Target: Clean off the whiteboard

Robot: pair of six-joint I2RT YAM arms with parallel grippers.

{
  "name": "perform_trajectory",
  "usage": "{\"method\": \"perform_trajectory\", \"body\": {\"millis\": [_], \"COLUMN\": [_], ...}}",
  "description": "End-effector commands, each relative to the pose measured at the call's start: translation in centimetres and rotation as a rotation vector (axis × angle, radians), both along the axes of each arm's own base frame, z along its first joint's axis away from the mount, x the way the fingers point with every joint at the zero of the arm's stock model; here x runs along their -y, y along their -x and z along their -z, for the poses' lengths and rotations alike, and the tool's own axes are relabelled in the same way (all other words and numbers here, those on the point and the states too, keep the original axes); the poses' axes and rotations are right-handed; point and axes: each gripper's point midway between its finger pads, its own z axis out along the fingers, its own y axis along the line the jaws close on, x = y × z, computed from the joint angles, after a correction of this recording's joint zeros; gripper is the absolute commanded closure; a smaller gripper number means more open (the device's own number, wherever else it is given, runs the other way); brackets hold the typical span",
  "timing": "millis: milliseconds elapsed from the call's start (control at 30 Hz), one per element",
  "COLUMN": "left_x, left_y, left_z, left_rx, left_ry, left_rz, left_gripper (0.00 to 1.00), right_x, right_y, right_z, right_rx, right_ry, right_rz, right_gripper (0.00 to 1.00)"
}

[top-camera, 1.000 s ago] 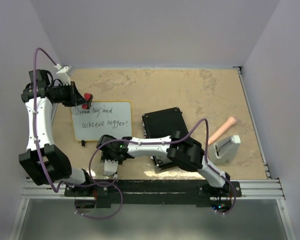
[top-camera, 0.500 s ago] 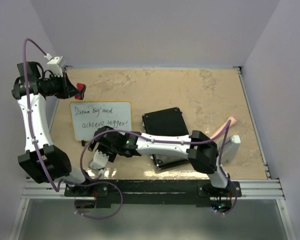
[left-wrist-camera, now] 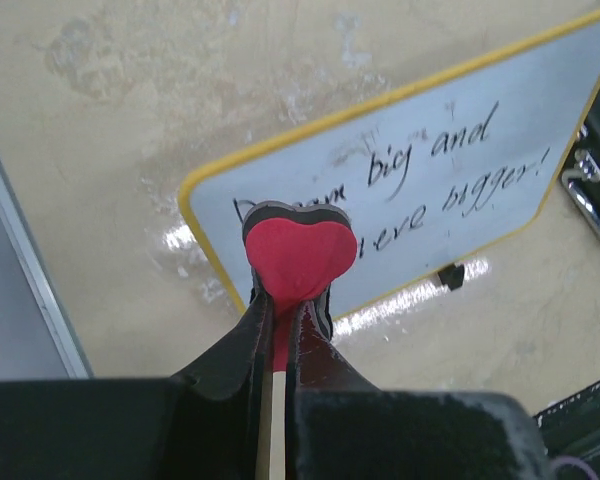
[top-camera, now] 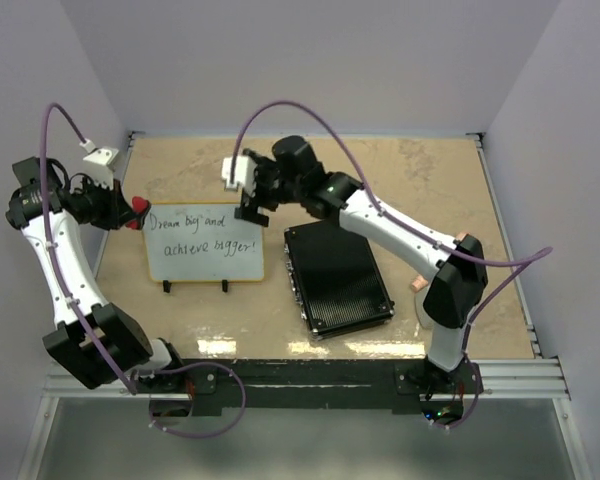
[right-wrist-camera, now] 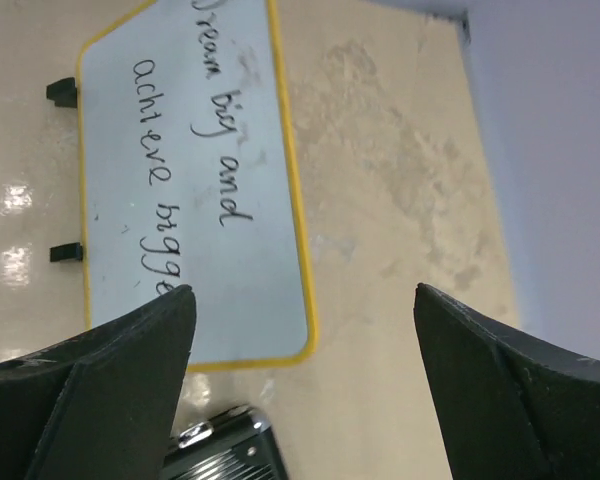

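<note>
Whiteboard (top-camera: 205, 252) on counter (top-camera: 410, 180), 2 written lines. Left hand (top-camera: 131, 212) pinches red eraser (top-camera: 138, 213) at board's far-left corner. Black case (top-camera: 338, 278) beside.

Beige mottled stone-look table (top-camera: 420, 180), glossy sheen along near edge. On it, left: small white rectangular whiteboard with thin yellow-tan frame (top-camera: 205, 245), black handwriting facing up, two black feet at near side. Just beside, not touching: black ribbed rectangular case (top-camera: 338, 278). Farther right: pink object (top-camera: 417, 284), mostly hidden.
</note>
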Motion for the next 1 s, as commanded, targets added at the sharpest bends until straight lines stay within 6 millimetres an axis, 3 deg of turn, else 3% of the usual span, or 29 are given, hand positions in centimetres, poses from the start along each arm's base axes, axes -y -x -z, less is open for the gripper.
{"method": "perform_trajectory", "body": {"millis": [0,300,433,633,733,833,867,967], "left_x": [0.6,1.0,1.1,1.4,1.3,0.6,0.4,-0.2], "left_y": [2.2,2.7,2.3,2.5,2.5,2.3,2.2,1.9], "left_z": [1.4,4.7,4.6,5.4,6.1,6.5,6.6,6.8], "left_rx": [0.071,0.131,0.176,0.183,0.187,0.208,0.217,0.259], "left_ry": [-0.13,-0.213,-0.264,-0.291,-0.316,-0.381,-0.401,-0.466], "left_rz": [0.136,0.219,0.239,0.292,0.314,0.319,0.315,0.311], "left_gripper": [1.0,1.0,1.0,1.0,1.0,1.0,1.0,1.0], "right_x": [1.5,1.6,1.2,0.0,-0.3,-0.5,-0.7,-0.7], "right_y": [1.5,0.8,0.4,0.2,0.1,0.5,0.6,0.8], "right_z": [0.5,4.8,6.5,7.2,7.2,6.9,6.7,6.8], "right_rx": [-0.443,-0.657,-0.735,-0.804,-0.824,-0.851,-0.849,-0.865], "right_ry": [-0.155,-0.201,-0.217,-0.256,-0.278,-0.297,-0.307,-0.311], "right_rz": [0.027,0.023,0.026,0.001,-0.005,-0.017,-0.033,-0.039], "right_gripper": [0.09,0.13,0.17,0.2,0.26,0.37,0.44,0.51]}}
